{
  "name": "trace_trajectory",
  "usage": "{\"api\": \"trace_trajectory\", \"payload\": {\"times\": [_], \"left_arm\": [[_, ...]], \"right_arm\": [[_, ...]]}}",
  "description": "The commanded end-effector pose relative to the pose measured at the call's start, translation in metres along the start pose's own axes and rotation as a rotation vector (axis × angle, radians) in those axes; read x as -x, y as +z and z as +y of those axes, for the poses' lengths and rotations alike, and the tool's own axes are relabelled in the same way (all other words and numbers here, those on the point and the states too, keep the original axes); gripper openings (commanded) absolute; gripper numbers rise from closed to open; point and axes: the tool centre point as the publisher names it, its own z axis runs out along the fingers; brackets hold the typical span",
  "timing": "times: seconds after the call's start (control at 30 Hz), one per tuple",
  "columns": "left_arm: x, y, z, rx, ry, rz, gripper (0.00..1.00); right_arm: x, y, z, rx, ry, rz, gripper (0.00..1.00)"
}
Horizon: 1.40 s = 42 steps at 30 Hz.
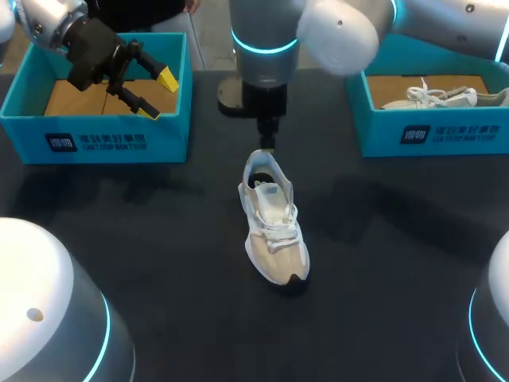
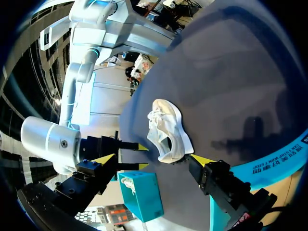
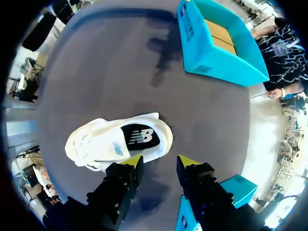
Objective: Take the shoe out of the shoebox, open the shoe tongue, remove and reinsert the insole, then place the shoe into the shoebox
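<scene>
A white sneaker with a black toe lies on the dark table between the boxes, its heel toward the back. Its black insole shows inside the opening. My right gripper hangs just behind the heel. In the right wrist view the right gripper stands open with nothing between its fingers, one yellow tip close to the heel of the sneaker. My left gripper is open above the left teal shoebox, which shows a bare cardboard floor. From the left wrist view the sneaker lies ahead of the left gripper.
A second teal shoebox at the back right holds another white shoe. The right arm's wrist end hangs at the back middle. The left shoebox lies to the left of the right gripper.
</scene>
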Motion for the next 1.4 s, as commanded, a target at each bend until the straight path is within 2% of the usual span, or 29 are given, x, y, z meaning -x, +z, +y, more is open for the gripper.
{"api": "trace_trajectory", "payload": {"times": [0.03, 0.43, 0.53, 0.57, 0.6, 0.63, 0.73, 1.27, 1.4], "left_arm": [[0.0, 0.0, 0.0, 0.0, 0.001, 0.002, 1.0], [0.0, 0.0, 0.0, 0.0, 0.001, 0.002, 1.0], [0.0, 0.0, 0.0, 0.0, 0.001, 0.002, 1.0], [0.0, 0.0, 0.0, 0.0, 0.001, 0.002, 1.0], [0.0, 0.0, 0.0, 0.0, 0.001, 0.002, 1.0], [0.0, 0.0, 0.0, 0.0, 0.001, 0.002, 1.0], [0.0, 0.0, 0.0, 0.0, 0.001, 0.002, 1.0], [0.0, 0.0, 0.0, 0.0, 0.001, 0.002, 1.0], [0.0, 0.0, 0.0, 0.0, 0.001, 0.002, 1.0]], "right_arm": [[0.004, 0.017, 0.008, -0.009, 0.004, 0.005, 0.46], [0.012, 0.045, 0.018, -0.013, -0.021, 0.015, 0.49], [0.013, 0.05, 0.018, -0.015, -0.021, 0.017, 0.6], [0.014, 0.052, 0.018, -0.016, -0.022, 0.019, 0.77], [0.015, 0.054, 0.017, -0.015, -0.021, 0.021, 0.83], [0.015, 0.055, 0.017, -0.015, -0.021, 0.022, 0.83], [0.015, 0.06, 0.017, -0.015, -0.023, 0.025, 0.91], [0.02, 0.101, 0.011, -0.014, -0.013, 0.06, 0.87], [0.02, 0.107, 0.012, -0.017, -0.017, 0.07, 0.77]]}}
